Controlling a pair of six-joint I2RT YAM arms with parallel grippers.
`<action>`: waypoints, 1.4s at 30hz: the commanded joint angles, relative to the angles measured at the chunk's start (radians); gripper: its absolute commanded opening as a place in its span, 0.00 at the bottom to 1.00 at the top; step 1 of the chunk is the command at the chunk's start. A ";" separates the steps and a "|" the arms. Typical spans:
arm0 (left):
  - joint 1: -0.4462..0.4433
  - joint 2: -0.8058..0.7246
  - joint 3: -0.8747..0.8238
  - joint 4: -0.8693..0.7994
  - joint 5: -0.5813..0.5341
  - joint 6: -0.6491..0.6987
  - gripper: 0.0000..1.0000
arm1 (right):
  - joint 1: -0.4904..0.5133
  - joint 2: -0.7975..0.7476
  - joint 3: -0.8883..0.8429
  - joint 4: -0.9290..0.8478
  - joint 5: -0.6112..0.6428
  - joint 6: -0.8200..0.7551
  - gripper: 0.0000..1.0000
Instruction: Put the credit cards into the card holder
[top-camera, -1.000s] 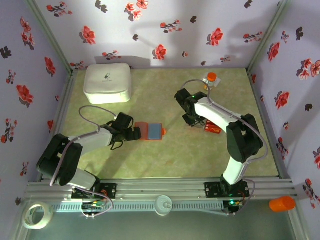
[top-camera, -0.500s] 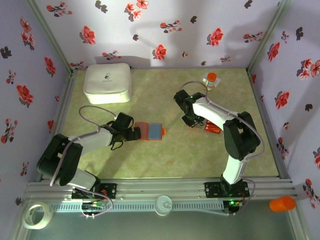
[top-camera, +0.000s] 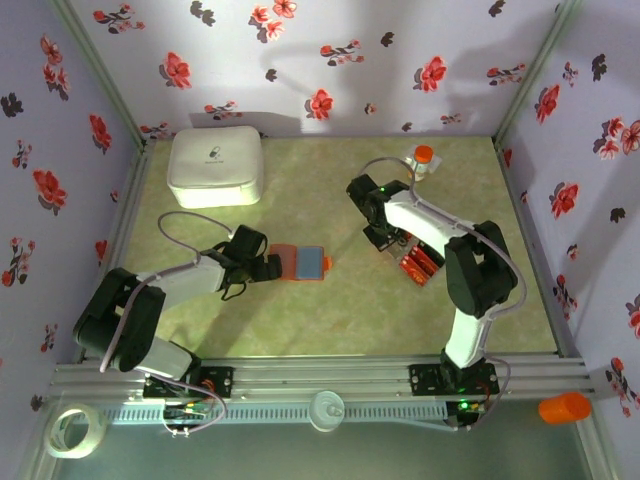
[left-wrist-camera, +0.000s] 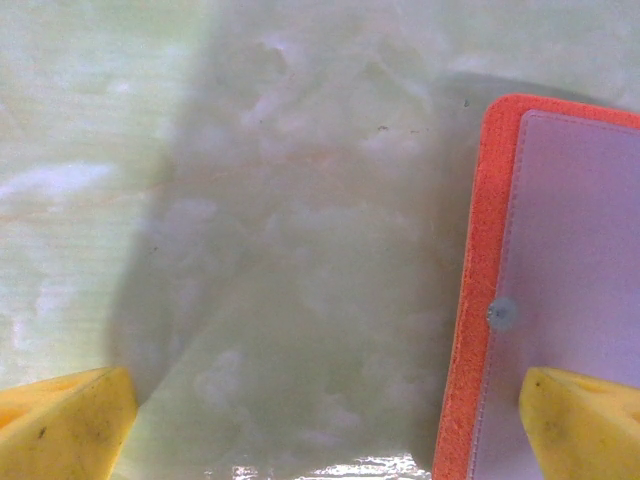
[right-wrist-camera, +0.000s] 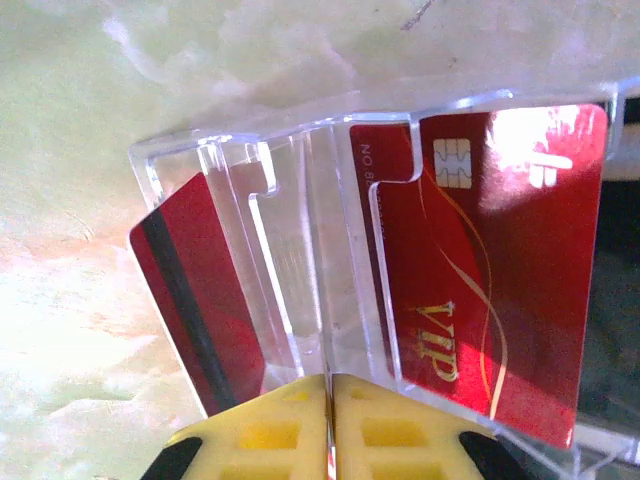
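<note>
Yellow-tipped, my right gripper (right-wrist-camera: 330, 425) is pressed tight together at the near edge of a clear stand (right-wrist-camera: 290, 220). I cannot tell whether anything thin is caught between the tips. Just beyond the gripper, to its right, a red VIP card (right-wrist-camera: 500, 280) leans in the stand. To its left sits a red striped card (right-wrist-camera: 195, 300), back showing. Seen from above, the red cards (top-camera: 420, 266) lie just beside this gripper.

My left gripper (left-wrist-camera: 330, 425) is spread wide and holds nothing, low over the table (left-wrist-camera: 250, 200). Its right tip overlaps the holder (left-wrist-camera: 560, 230), which lies open and flat, an orange rim around a blue-grey pocket. The holder is well apart from the cards, between my two grippers.

As I judge it, nothing of the task is done yet. No card shows in the holder's pockets, and every card I can see sits by my right gripper. All of them are left to carry over and slot in.
</note>
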 joint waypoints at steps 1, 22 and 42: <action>0.002 0.025 -0.016 0.012 -0.005 -0.003 1.00 | -0.008 0.018 0.033 -0.013 0.024 0.000 0.07; 0.001 0.015 -0.023 0.002 -0.022 -0.006 1.00 | 0.065 -0.152 0.120 0.027 -0.260 0.145 0.00; -0.027 0.041 0.077 -0.180 -0.142 0.017 1.00 | 0.129 -0.115 -0.589 1.478 -0.754 0.980 0.00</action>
